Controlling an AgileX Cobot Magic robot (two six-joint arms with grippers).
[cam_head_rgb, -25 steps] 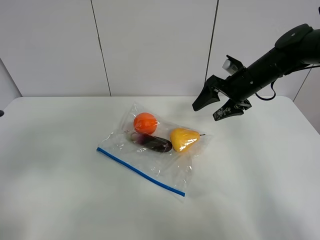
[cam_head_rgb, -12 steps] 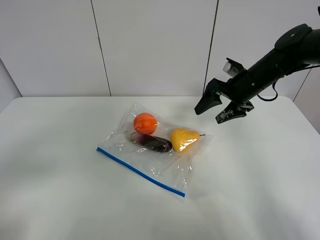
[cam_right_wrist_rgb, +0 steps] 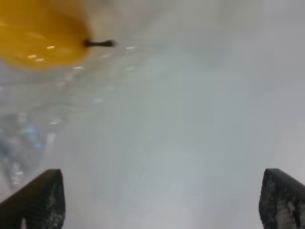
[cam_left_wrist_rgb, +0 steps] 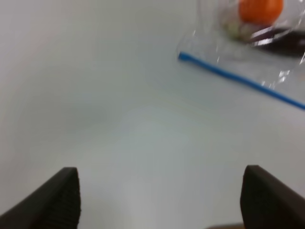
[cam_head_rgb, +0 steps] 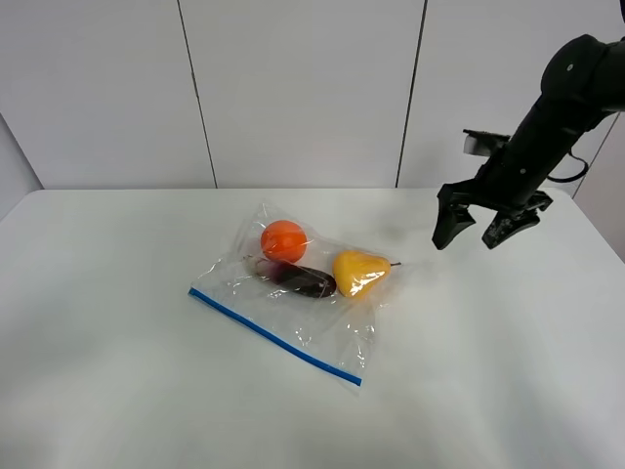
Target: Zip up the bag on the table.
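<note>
The bag (cam_head_rgb: 322,327) is clear crinkly plastic and lies flat in the middle of the table (cam_head_rgb: 117,371). Its blue zipper strip (cam_head_rgb: 273,337) runs along the near edge. Inside are an orange (cam_head_rgb: 284,240), a dark eggplant (cam_head_rgb: 303,280) and a yellow pear (cam_head_rgb: 358,271). My right gripper (cam_head_rgb: 467,239) hangs open above the table, to the right of the bag, touching nothing. Its wrist view shows the pear (cam_right_wrist_rgb: 38,38) and the open gripper (cam_right_wrist_rgb: 162,200). My left gripper (cam_left_wrist_rgb: 164,200) is open over bare table, short of the zipper strip (cam_left_wrist_rgb: 238,78) and orange (cam_left_wrist_rgb: 260,9).
A white panelled wall (cam_head_rgb: 293,88) stands behind the table. The table's rounded right edge (cam_head_rgb: 601,234) lies just beyond my right arm (cam_head_rgb: 562,98). The left arm does not show in the exterior high view.
My right arm has swung to the right and lower, away from the bag, with its jaws still open. The bag has not moved.
</note>
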